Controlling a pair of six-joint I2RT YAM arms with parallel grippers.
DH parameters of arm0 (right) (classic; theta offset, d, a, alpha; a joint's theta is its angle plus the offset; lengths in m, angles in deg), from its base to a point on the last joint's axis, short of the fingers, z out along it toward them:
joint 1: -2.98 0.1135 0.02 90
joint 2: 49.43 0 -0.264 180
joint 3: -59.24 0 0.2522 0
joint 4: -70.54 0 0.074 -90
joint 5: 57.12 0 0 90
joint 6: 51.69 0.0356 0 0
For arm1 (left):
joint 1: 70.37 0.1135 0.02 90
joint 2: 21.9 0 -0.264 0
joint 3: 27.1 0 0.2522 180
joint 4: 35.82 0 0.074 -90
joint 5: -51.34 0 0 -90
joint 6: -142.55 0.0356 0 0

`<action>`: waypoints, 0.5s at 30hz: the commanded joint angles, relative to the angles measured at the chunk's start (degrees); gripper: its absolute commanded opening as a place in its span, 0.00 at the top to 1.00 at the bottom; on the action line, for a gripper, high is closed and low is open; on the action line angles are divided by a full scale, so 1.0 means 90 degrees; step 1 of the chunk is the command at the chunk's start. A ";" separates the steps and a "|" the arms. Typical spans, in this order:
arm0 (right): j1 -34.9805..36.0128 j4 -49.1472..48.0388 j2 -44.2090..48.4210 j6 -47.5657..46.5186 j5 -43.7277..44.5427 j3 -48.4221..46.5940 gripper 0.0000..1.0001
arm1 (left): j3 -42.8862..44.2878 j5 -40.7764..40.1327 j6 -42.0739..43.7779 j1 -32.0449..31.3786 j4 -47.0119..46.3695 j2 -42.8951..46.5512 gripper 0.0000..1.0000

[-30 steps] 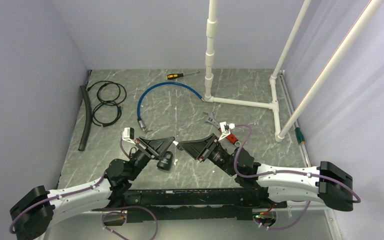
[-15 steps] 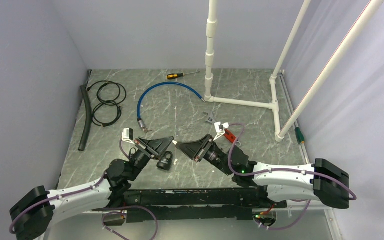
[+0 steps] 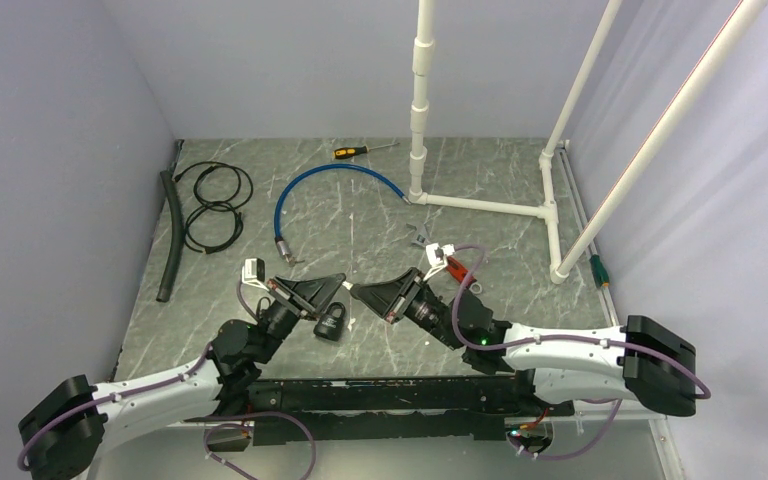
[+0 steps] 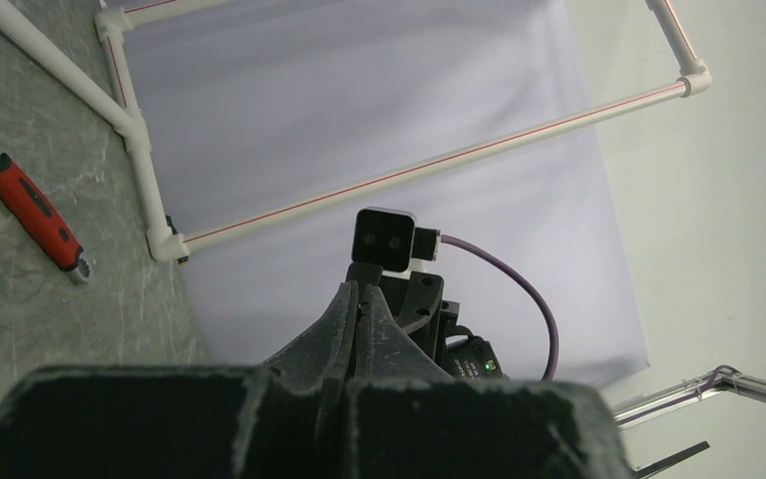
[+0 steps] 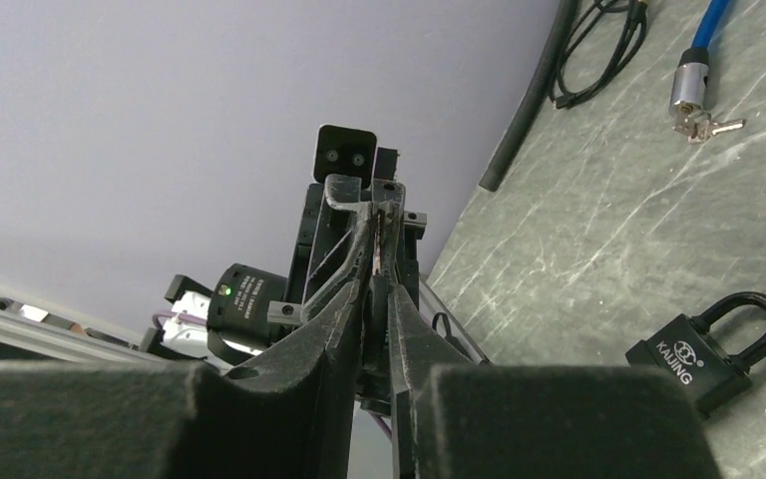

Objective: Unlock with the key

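Observation:
A black padlock (image 3: 331, 323) lies flat on the grey table, just below the two gripper tips; it also shows in the right wrist view (image 5: 715, 344) with its shackle closed. My right gripper (image 3: 356, 290) is closing on a thin silvery key (image 5: 375, 239) held edge-on between its fingers. My left gripper (image 3: 343, 281) is shut and faces it tip to tip above the padlock. In the left wrist view the left gripper (image 4: 362, 291) shows pressed fingers; I cannot tell whether they touch the key.
A blue cable lock (image 3: 335, 180) with keys at its end (image 5: 696, 122) lies behind. A red-handled tool (image 3: 457, 268) lies beside the right wrist. A white pipe frame (image 3: 480, 205), a screwdriver (image 3: 360, 150), black cables (image 3: 215, 200) and a black hose (image 3: 167, 235) lie further off.
My right arm has shifted a little left, keeping its tip close to the left gripper's tip. The left arm and the padlock have hardly moved.

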 commanded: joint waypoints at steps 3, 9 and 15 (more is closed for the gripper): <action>-0.0017 -0.0074 -0.0055 0.0042 0.0067 -0.0340 0.85 | -0.0037 -0.0072 0.0025 -0.0029 -0.0005 0.0040 1.00; -0.0017 0.0143 -0.0006 0.0043 0.0121 -0.0366 1.00 | -0.0073 -0.0062 0.0029 -0.0029 0.0040 0.0084 1.00; -0.0017 0.0626 0.0247 0.0149 0.0403 -0.0303 1.00 | 0.0007 0.0136 0.0502 -0.0032 0.0586 0.0420 0.47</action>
